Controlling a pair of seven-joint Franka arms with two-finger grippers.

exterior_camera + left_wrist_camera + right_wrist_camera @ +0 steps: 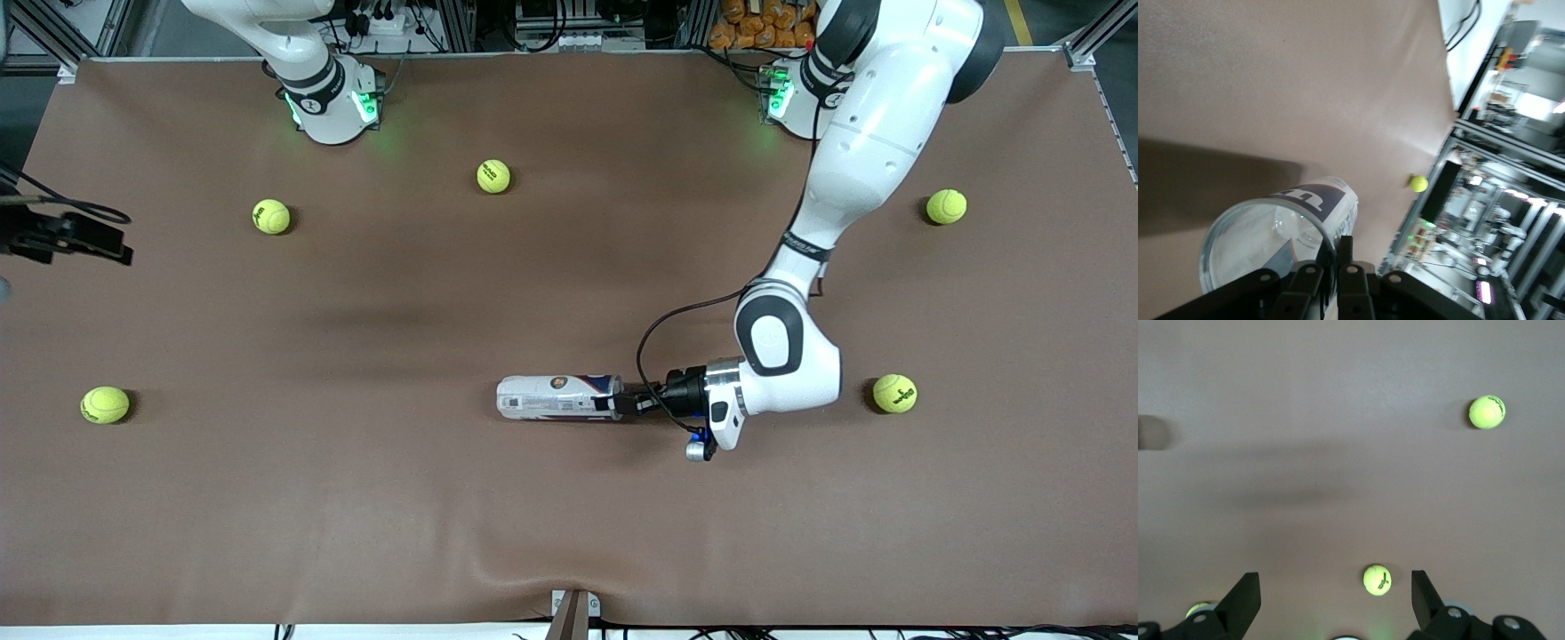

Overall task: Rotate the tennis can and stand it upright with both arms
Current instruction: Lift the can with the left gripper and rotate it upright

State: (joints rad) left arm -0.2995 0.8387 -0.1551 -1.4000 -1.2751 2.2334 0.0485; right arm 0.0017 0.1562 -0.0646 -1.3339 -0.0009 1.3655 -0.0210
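Left claw pinches the rim of the fallen tennis can; right claw waits spread apart.

The surface [569, 533] carries the tennis can [557, 396] lying on its side near the front camera, its open end toward the left arm's end. The left claw [628, 402] is clamped on that rim wall, one finger inside. Such a thin grip may slip or dent the can when turning. The right claw [1336, 600] hangs high over the right arm's end, holding nothing.
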